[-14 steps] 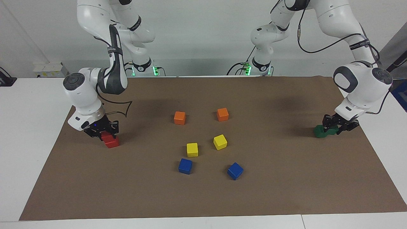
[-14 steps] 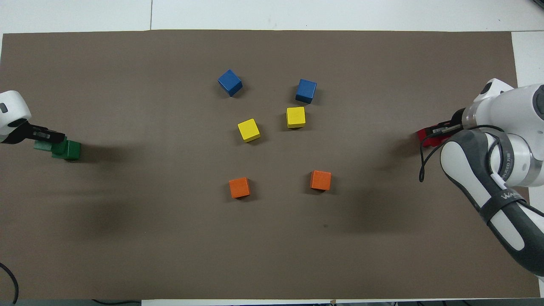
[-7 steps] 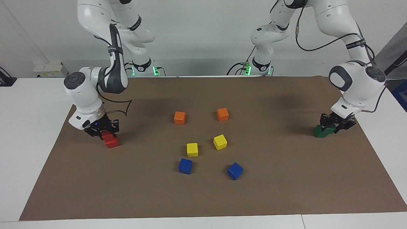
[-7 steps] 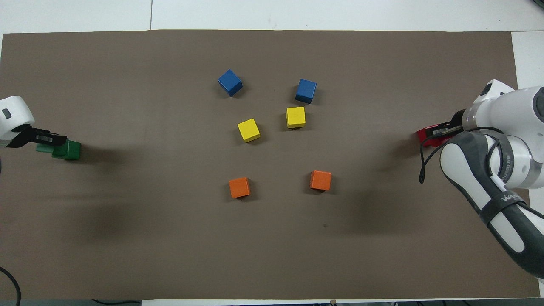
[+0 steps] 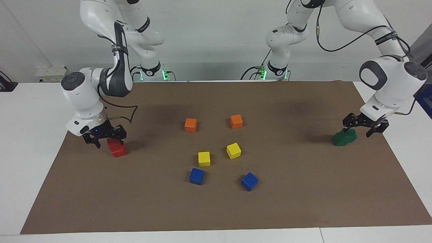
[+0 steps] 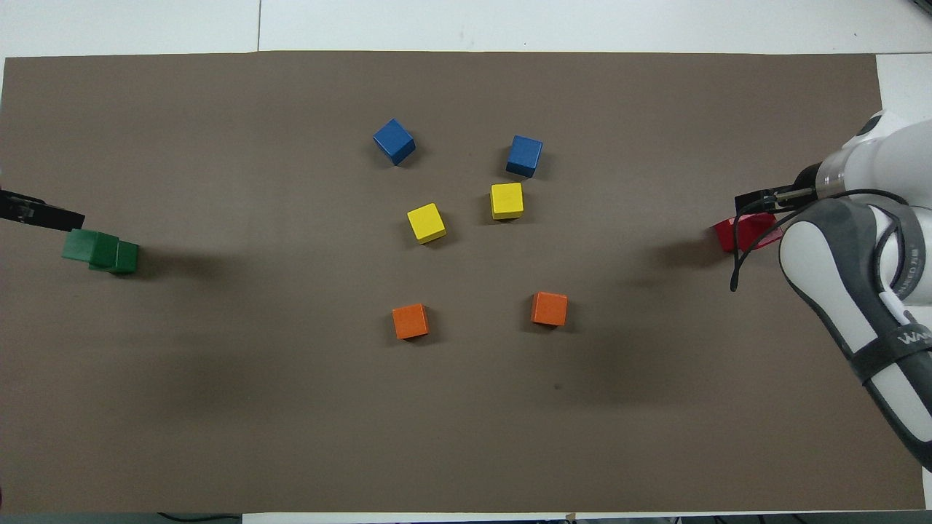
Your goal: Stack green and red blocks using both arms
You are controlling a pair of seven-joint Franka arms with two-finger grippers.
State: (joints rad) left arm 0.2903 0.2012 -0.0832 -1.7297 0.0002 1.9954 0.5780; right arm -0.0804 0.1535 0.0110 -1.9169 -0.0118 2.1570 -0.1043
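Red and green stacks built at the worktop [image 5: 216, 209] ends.
Right hand [image 5: 104, 135] spread over stacked red blocks [image 5: 116, 147]; left hand [image 5: 366, 124] spread above stacked green blocks [image 5: 344, 137].

Matt brown paper mat [image 5: 303, 202]; glossy white plastic arms [image 5: 388, 81]

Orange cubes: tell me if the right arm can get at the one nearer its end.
Probably yes. The right gripper, jaws open by the red stack, has bare mat between it and that orange cube.
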